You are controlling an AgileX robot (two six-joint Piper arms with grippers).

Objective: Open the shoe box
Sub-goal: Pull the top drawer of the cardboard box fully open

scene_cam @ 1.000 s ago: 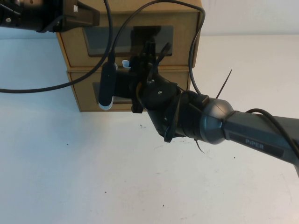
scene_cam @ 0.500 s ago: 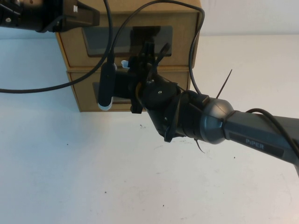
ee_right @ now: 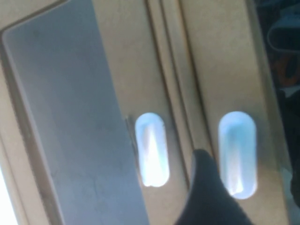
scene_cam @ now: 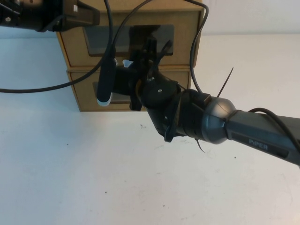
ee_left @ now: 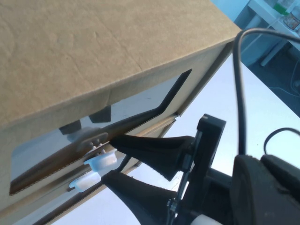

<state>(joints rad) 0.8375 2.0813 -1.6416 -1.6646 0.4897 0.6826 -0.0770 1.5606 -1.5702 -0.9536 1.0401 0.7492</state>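
Surface (scene_cam: 70, 178): white, matte, a few dark specks; spreads camera-side of the right end effector (scene_cam: 157, 47).
Beyond surface edge: white furniture frame (ee_left: 276, 23), blurred.
Light: even, soft shadows.

So there are two shoe boxes stacked at the far side of the table (scene_cam: 70, 178), the upper shoe box (scene_cam: 187, 42) sitting square on the lower shoe box (scene_cam: 84, 91), both fronts facing the robot. Each front has a window; the upper window (scene_cam: 101, 40) is near the centre. Two tabs sit close together at the seam where the boxes meet. The right arm (scene_cam: 220, 122) comes in from the right, in front of the stack. The right gripper (ee_left: 112, 159) is up against that seam, with one tab (ee_left: 99, 162) between its spread fingers and the other tab (ee_left: 84, 182) just beside it. The left gripper (scene_cam: 70, 14) hangs over the upper box's left corner.
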